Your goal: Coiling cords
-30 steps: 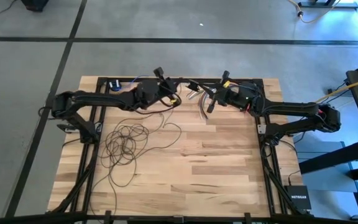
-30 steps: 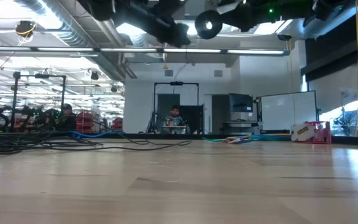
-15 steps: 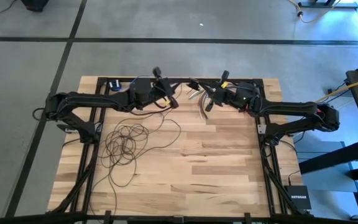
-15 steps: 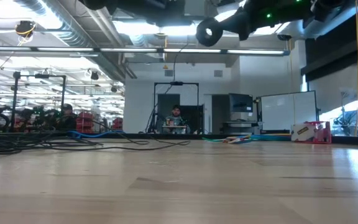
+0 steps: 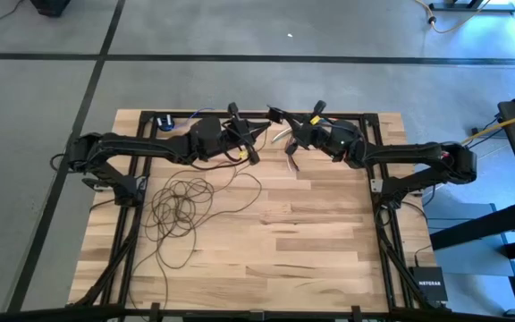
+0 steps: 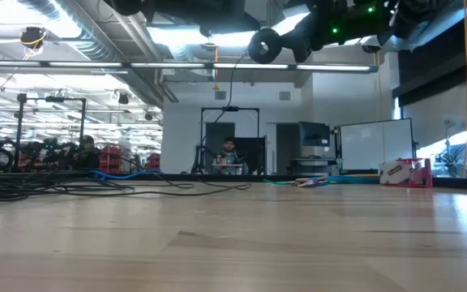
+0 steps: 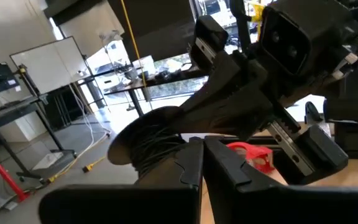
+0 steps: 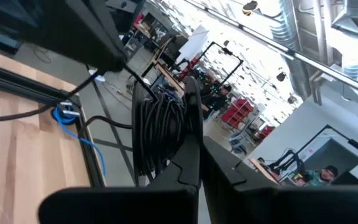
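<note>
With a spool point(image 8: 161, 134) of wound turns clamped in the right gripper point(image 5: 295, 143) above the table point(image 5: 311, 241)'s far edge, and the left gripper point(image 5: 254, 143) pinched apparently on the same spool, even tension is best maintained.

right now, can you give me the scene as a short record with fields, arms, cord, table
left gripper: shut, raised over the far middle of the table, close to the right gripper
right gripper: shut, also raised there, with a coil of dark cord wound just past its fingers
cords: loose loops lying on the near left part of the table, one strand running up toward the left gripper
multicoloured wires: short bundle at the far edge, between the two grippers
background: a person seated beyond the table in the low view
</note>
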### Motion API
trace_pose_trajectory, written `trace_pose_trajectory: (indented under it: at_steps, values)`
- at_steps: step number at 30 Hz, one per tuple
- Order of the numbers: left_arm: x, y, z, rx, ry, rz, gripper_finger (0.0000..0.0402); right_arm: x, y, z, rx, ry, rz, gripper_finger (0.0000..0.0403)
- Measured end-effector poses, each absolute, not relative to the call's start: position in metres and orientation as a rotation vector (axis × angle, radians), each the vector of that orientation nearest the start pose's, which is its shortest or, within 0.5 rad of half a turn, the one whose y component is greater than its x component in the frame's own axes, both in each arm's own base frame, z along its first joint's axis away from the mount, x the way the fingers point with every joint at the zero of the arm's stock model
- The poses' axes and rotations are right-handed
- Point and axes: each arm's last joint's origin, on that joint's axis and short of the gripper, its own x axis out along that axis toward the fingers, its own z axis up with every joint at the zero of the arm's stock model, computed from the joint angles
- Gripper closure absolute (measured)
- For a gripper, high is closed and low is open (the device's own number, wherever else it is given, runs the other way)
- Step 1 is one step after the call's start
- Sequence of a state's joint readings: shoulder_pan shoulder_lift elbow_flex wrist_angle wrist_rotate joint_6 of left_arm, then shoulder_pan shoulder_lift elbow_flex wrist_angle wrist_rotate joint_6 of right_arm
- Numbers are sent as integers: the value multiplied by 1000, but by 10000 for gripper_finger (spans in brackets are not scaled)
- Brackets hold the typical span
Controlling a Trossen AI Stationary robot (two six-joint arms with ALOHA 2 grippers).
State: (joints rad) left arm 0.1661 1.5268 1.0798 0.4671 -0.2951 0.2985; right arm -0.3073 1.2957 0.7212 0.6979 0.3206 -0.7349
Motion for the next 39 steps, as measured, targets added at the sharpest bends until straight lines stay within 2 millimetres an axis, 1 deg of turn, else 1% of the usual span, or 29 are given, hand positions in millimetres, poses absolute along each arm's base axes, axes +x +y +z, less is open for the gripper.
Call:
trace_pose_trajectory:
  at_steps: [4, 7, 13, 16, 20, 25, 28, 32, 34, 36, 39]
  values:
    - [352, 67, 310, 275, 41, 457, 393, 266, -94, 287, -688, 97, -643, 394]
    - [359, 67, 305, 258, 5, 447, 391, 265, -94, 287, -685, 92, -650, 394]
    - [370, 67, 294, 250, -64, 437, 396, 265, -94, 289, -657, 63, -649, 394]
    - [373, 68, 291, 263, -73, 446, 398, 265, -94, 289, -656, 57, -648, 394]
    - [374, 69, 288, 307, -42, 449, 398, 265, -94, 290, -655, 52, -643, 394]
    - [375, 66, 285, 346, -8, 405, 393, 265, -94, 290, -655, 47, -644, 394]
    - [375, 65, 282, 379, 31, 395, 361, 265, -94, 290, -655, 48, -644, 394]
    - [375, 56, 283, 465, 53, 371, 295, 265, -94, 290, -653, 55, -654, 394]
    - [374, 44, 287, 527, 63, 371, 268, 265, -94, 290, -656, 60, -660, 394]
    - [370, 30, 294, 595, 85, 394, 249, 265, -94, 290, -656, 60, -660, 394]
    - [361, 8, 306, 707, 142, 505, 234, 265, -94, 289, -658, 63, -659, 394]
